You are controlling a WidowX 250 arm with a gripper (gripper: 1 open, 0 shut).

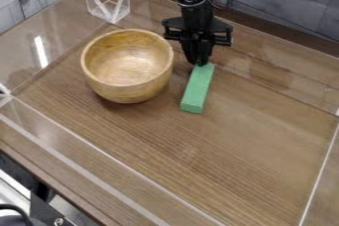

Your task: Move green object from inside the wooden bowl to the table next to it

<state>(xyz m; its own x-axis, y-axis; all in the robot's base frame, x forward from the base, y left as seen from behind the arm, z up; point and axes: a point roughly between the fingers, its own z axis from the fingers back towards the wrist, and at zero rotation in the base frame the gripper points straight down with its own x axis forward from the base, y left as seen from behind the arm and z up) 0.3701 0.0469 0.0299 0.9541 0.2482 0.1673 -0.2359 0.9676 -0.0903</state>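
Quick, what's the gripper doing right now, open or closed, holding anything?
Gripper: at the green block's top end; open or closed, and holding or not, can't be told.
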